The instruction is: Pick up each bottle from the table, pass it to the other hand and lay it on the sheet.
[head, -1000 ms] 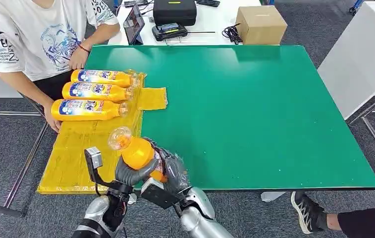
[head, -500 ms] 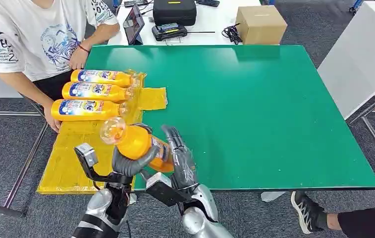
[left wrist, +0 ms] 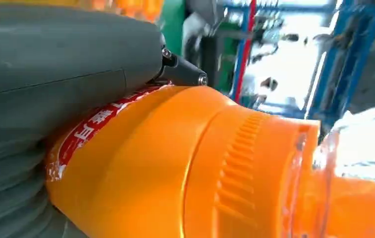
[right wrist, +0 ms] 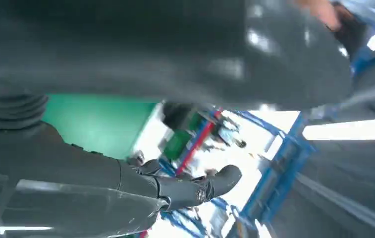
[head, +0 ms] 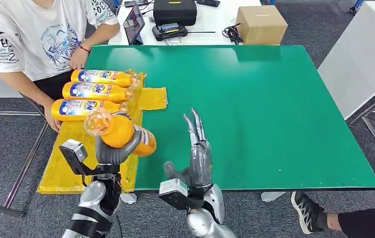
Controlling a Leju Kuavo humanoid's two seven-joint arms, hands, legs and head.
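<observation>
My left hand point(head: 112, 151) grips an orange bottle point(head: 121, 132) around its body, above the near part of the yellow sheet point(head: 79, 148); the clear cap end points up and to the left. In the left wrist view the bottle point(left wrist: 185, 163) sits against the grey thumb point(left wrist: 61, 54). My right hand point(head: 197, 153) stands apart to the right over the green table point(head: 254, 109), fingers straight and spread, holding nothing. Three more orange bottles point(head: 93, 92) lie side by side on the far part of the sheet.
A person in a white T-shirt point(head: 36, 29) sits at the table's far left corner, one hand point(head: 79, 58) by the sheet. A cardboard box point(head: 260, 24) and black devices point(head: 174, 12) stand on the white table behind. A shoe point(head: 306, 210) shows at the lower right.
My right hand has let go of the bottle and moved right, its fingers straightening. My left hand has carried the bottle left and farther over the sheet.
</observation>
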